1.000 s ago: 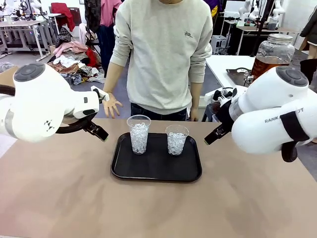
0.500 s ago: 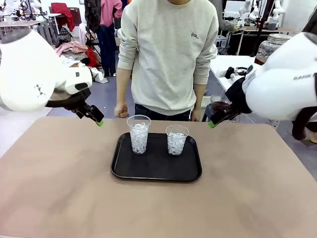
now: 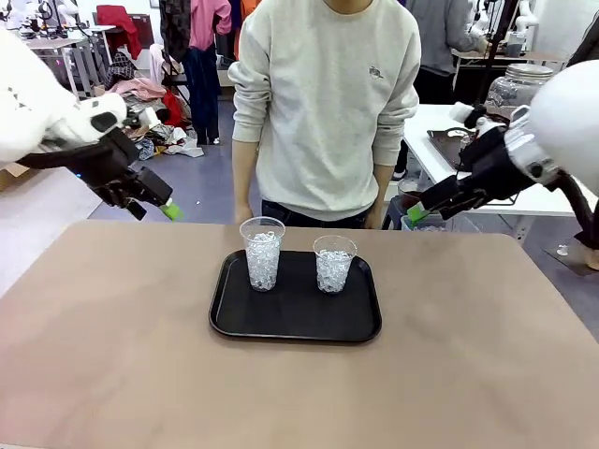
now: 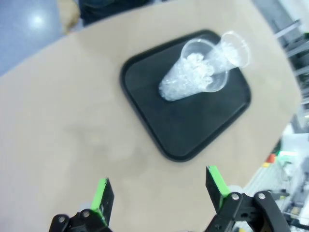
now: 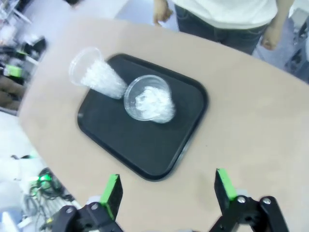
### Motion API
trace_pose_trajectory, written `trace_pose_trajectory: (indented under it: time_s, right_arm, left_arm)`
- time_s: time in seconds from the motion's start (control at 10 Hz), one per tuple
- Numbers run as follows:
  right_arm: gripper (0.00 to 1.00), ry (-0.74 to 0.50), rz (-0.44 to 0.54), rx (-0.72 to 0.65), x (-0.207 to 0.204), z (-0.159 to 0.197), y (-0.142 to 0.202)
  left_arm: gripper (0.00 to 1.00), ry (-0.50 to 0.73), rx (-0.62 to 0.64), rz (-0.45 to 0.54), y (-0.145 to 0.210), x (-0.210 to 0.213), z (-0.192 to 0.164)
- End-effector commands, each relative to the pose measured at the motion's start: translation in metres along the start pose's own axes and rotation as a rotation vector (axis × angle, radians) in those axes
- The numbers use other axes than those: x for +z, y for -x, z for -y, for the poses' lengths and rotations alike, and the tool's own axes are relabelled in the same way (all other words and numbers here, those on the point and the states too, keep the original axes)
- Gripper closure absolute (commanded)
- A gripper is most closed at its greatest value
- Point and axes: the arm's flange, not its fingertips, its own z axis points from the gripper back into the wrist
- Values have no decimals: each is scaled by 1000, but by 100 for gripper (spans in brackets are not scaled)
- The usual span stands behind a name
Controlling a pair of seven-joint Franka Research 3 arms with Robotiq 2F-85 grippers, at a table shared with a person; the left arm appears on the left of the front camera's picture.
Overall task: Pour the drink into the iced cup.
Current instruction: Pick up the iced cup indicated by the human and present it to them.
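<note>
Starting from here, you have nothing in hand. The left gripper (image 3: 157, 206) hangs above the table (image 3: 112, 374) at 10 o'clock from the tray (image 3: 295, 335), and the right gripper (image 3: 418, 211) hangs at 2 o'clock. Each wrist view shows the fingers spread wide with nothing between them.

Both candidates stand upright on the tray, filled with clear ice. The taller iced cup (image 3: 262, 253) is at 11 o'clock and the shorter iced cup (image 3: 334, 264) at 1 o'clock, near each other but apart. The task names one cup, so settle which you mean before committing.

I cannot place the drink with certainty. A lidded glass jar (image 3: 520, 86) stands on a white side table (image 3: 440, 126) far out at 2 o'clock, its lower part hidden behind your right arm.

What could go wrong:
- These look like light plastic cups, so a spout or finger brushing a rim would likely tip one into its neighbour.
- Liquid hitting piled ice tends to splash, and a fast pour could send it over the rim onto the tray or into the other cup.

The person (image 3: 328, 112) stands at 12 o'clock, just beyond the far edge. Any reach across the tray or toward the jar passes close to them, so expect a handover and keep the arms wide.
</note>
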Motion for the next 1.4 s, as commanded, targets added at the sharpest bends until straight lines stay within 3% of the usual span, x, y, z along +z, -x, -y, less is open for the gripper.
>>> trace_pose_trajectory:
  time_s: [0.0,0.2,0.6,0.8,1.2,1.3]
  right_arm:
    - [0,-214,44,-99,-1,26,9]
    - [0,-365,75,-218,-3,47,24]
    - [0,-560,129,-383,-11,78,54]
    - [0,-532,117,-380,0,76,48]
    - [0,-522,90,-381,-4,80,53]
    - [0,-586,94,-415,-7,85,49]
  left_arm:
    - [0,202,110,27,4,-3,-24]
    - [0,369,222,44,16,-7,-43]
    - [0,575,403,78,39,-23,-64]
    - [0,516,388,55,40,-17,-63]
    - [0,523,396,46,42,-21,-65]
    - [0,575,412,47,40,-25,-74]
